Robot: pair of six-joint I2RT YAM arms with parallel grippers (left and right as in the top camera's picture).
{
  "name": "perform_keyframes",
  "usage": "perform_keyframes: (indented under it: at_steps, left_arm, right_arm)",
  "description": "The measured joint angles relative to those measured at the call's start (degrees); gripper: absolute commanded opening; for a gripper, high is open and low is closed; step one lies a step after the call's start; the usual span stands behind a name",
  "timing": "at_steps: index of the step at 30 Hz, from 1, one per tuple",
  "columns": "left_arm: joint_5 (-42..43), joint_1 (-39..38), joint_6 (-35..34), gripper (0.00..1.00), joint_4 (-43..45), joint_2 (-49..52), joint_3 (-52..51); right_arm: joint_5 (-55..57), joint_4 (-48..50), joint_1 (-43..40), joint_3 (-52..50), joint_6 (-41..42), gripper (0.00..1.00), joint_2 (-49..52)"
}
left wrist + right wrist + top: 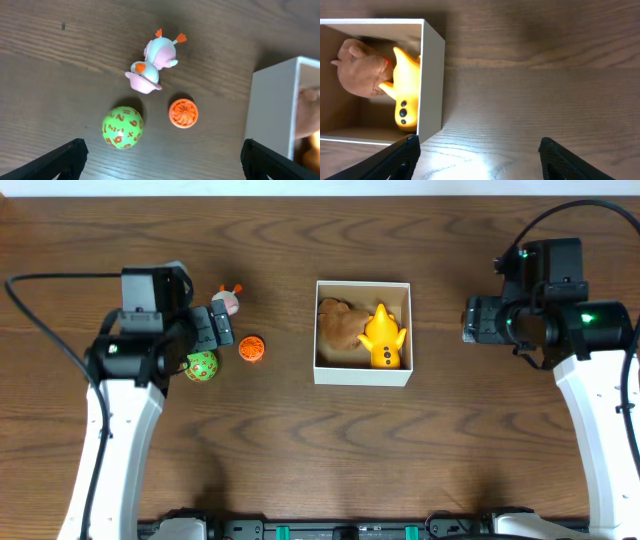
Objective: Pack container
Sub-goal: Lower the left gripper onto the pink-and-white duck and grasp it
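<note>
The dark wood-grain table has the container sitting roughly mid-table, a bit right of centre. It's a white-walled square box with a brown inside. Two toys are already in it: a yellow figure toy lying along the right wall, and a brown lumpy animal toy right up against it on the left.

Off to the left, well apart from the box, three loose toys sit close together on the wood. There's a pink-and-white duck-looking toy tipped on its side, a small orange ridged ball, and a green ball with orange numbers. None of them look like they're touching.

The left gripper hovers over that little group with its fingers spread wide and nothing between them. The right gripper hangs over bare wood just right of the box, not touching it, its fingers also wide apart and empty.
</note>
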Motion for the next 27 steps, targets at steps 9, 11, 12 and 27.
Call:
perform_keyframes:
  at_steps: [9, 11, 12, 27]
  left_arm:
    - [-0.9, 0.0, 11.0, 0.95, 4.9, 18.5, 5.3]
    - [-1.5, 0.0, 12.8, 0.95, 7.6, 20.9, 5.6]
    - [-1.9, 0.0, 13.9, 0.95, 8.8, 22.0, 5.7]
    - [-3.4, 4.2, 23.8, 0.84, 12.6, 35.0, 6.4]
  right_arm:
    - [-0.7, -2.1, -0.2, 0.0, 0.4, 0.79, 0.0]
    - [-0.7, -3.1, -0.2, 0.0, 0.5, 0.79, 0.0]
    - [-0.7, -3.6, -0.2, 0.0, 0.5, 0.79, 0.0]
    - [-0.5, -4.9, -0.2, 0.0, 0.5, 0.78, 0.0]
